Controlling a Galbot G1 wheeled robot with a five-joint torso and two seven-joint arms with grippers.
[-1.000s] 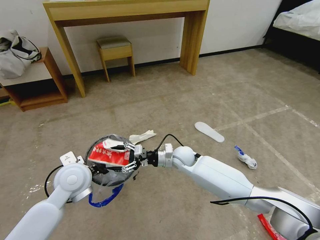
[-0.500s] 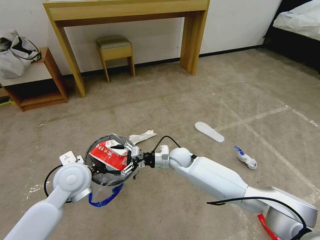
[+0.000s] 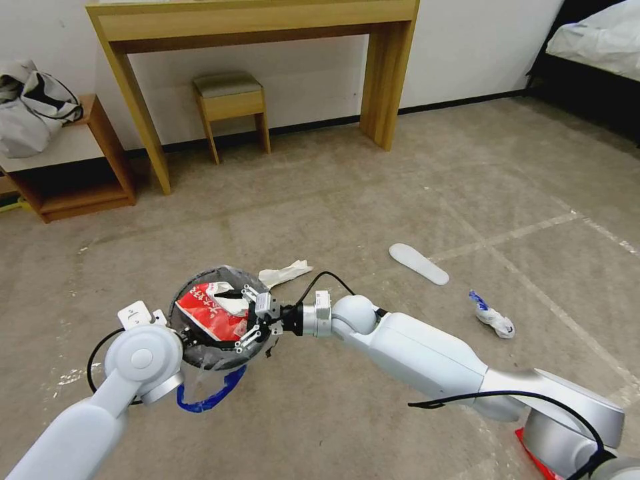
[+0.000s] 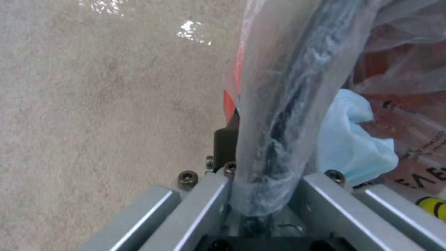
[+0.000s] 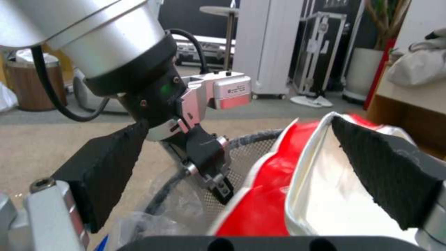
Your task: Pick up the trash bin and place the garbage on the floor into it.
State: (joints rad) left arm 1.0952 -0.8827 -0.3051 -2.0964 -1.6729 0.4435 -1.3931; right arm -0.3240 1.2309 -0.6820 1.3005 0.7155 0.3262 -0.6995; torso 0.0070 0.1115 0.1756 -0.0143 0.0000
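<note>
The trash bin (image 3: 200,357) is a round bin lined with a clear bag, its blue drawstring loop (image 3: 212,398) hanging below. My left gripper (image 4: 264,181) is shut on its bag-covered rim (image 4: 283,104) and holds it off the floor (image 3: 347,200). My right gripper (image 3: 241,317) is open over the bin's mouth, its black pads (image 5: 107,167) wide apart. A red-and-white packet (image 3: 212,311) lies in the bin beside them. A pale-blue face mask (image 4: 353,139) sits inside too. Garbage on the floor: crumpled white paper (image 3: 285,272), a white-and-blue wrapper (image 3: 492,319), a red wrapper (image 3: 533,453).
A flat white insole-shaped piece (image 3: 419,263) lies on the carpet right of the bin. A wooden desk (image 3: 253,27) with a stool (image 3: 230,100) under it stands at the back wall. A low shelf (image 3: 73,167) is at the left and a bed (image 3: 597,47) at the far right.
My right arm has slid left, farther over the bin's mouth. The red-and-white packet has sunk lower into the bin. The left arm and the bin have stayed put.
</note>
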